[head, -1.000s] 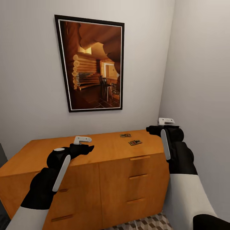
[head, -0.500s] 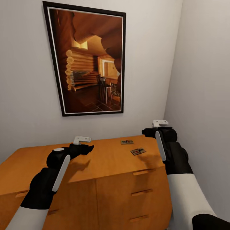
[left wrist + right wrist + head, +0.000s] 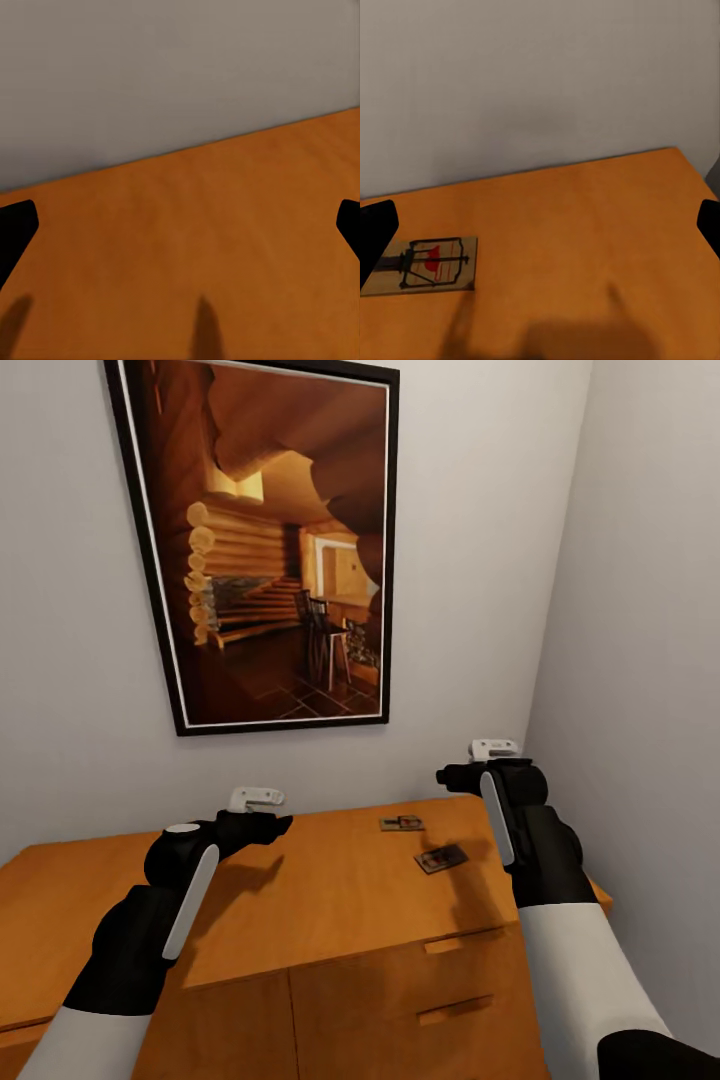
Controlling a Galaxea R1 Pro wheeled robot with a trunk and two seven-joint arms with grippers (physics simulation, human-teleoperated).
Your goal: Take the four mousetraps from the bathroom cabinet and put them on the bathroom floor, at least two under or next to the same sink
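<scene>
The cabinet (image 3: 330, 900) stands against a pale wall, its orange-brown top bare but for two mousetraps. The far trap (image 3: 401, 823) lies near the cabinet's back edge, towards its right end; the near trap (image 3: 441, 858) lies a little closer to the cabinet's front and slightly further right, apart from the first. Both lie flat on the top.

The right gripper (image 3: 452, 776) hovers above the cabinet's right end, over and just right of the near trap, and casts a shadow across that trap and the wood around it. In the right wrist view its two dark fingertips (image 3: 376, 232) sit at the picture's opposite edges, spread wide, with nothing between them; one trap (image 3: 426, 265) lies on the cabinet top (image 3: 570, 247) just beside one fingertip, its wire frame and a red patch visible.

The left gripper (image 3: 272, 824) hovers above the cabinet's middle, well apart from both traps, with its shadow on the wood below. In the left wrist view its fingertips (image 3: 15, 229) are likewise spread wide and hold nothing, over bare cabinet top (image 3: 195, 255).

Above the cabinet hangs a black-framed picture (image 3: 265, 545) of a log-cabin interior. On the cabinet's front, drawer handles (image 3: 442, 945) show below its right half.
</scene>
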